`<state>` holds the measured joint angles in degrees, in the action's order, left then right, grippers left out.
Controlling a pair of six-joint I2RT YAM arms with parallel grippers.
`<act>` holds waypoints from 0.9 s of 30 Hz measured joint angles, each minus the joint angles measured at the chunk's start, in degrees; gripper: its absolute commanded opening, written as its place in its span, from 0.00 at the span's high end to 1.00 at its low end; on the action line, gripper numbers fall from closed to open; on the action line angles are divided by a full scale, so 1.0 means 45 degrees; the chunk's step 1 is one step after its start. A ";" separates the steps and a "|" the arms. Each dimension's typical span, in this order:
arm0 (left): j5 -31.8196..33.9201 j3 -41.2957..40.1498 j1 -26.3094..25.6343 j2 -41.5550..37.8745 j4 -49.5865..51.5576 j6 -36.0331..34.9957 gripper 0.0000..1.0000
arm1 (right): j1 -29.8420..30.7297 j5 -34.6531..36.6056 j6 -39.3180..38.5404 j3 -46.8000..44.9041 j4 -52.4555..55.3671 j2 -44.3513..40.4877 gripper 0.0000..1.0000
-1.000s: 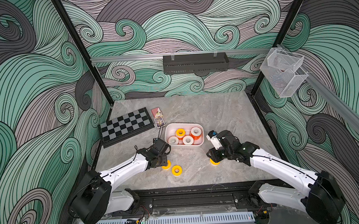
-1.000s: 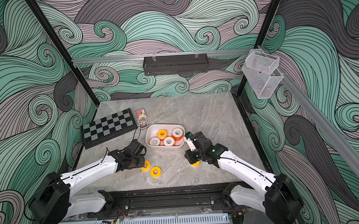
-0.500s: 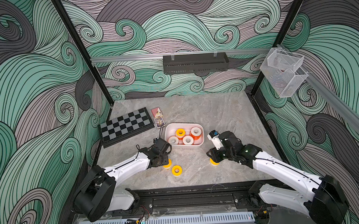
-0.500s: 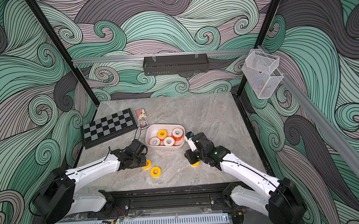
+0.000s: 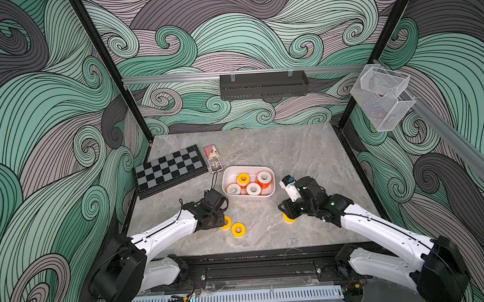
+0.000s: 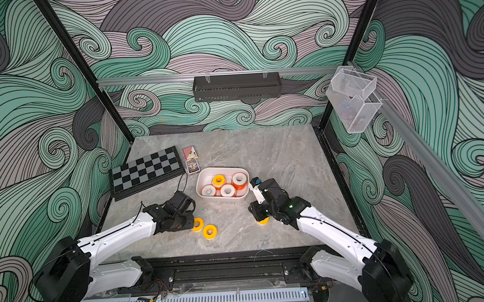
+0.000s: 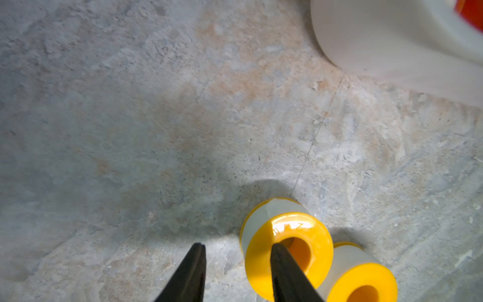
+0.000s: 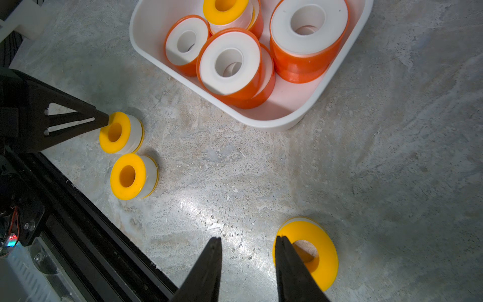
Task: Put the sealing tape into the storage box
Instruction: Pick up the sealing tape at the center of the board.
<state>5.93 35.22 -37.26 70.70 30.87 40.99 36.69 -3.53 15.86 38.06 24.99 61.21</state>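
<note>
The white storage box (image 5: 249, 196) (image 8: 271, 121) holds several orange-sided, white-faced rolls of sealing tape (image 8: 230, 61) and one yellow roll (image 5: 243, 179). Three yellow rolls lie on the table in front of it. My left gripper (image 7: 236, 247) (image 5: 221, 220) is open and low at the left pair. One finger (image 7: 278, 255) lies over the face of the nearer roll (image 7: 287, 245) (image 5: 226, 222), the other over bare table. The second roll (image 5: 238, 229) lies beside it. My right gripper (image 8: 248, 239) (image 5: 285, 212) is open, with one finger over the rim of the third roll (image 8: 311, 251) (image 5: 289, 218).
A chessboard (image 5: 168, 170) and two card boxes (image 5: 212, 157) lie at the back left. A black perforated tray (image 5: 262, 85) hangs on the back wall and clear mesh baskets (image 5: 381, 97) on the right rail. The black front rail (image 5: 256, 260) runs close to the yellow rolls.
The left arm has shifted a little beside its yellow roll. The right arm and all the rolls stay where they were.
</note>
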 measured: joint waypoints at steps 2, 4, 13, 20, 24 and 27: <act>-0.0117 -0.0039 -0.0015 0.0024 -0.0005 0.0000 0.55 | 0.0000 0.0000 -0.0005 0.0000 0.0000 0.0000 0.62; -0.0253 -0.0087 -0.0053 0.0083 -0.0015 0.0000 0.55 | 0.0000 -0.0005 0.0000 0.0000 0.0000 0.0000 0.62; -0.0466 -0.0117 -0.0321 0.0860 -0.0112 -0.0005 0.59 | 0.0000 -0.0005 -0.0005 0.0000 0.0000 0.0000 0.62; -0.0427 0.0350 -0.0539 0.1651 -0.0185 -0.0005 0.75 | 0.0000 -0.0010 -0.0005 -0.0049 -0.0010 -0.0005 0.61; -0.0364 0.0573 -0.0588 0.1719 -0.0083 -0.0019 0.80 | 0.0000 -0.0010 0.0000 -0.0097 0.0000 -0.0005 0.61; -0.0194 0.0918 -0.0588 0.1773 0.0335 -0.0107 0.81 | 0.0000 -0.0015 0.0000 -0.0097 0.0000 -0.0005 0.61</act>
<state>5.06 39.35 -39.90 78.67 32.38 40.51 36.69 -3.60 15.86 37.63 24.99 61.19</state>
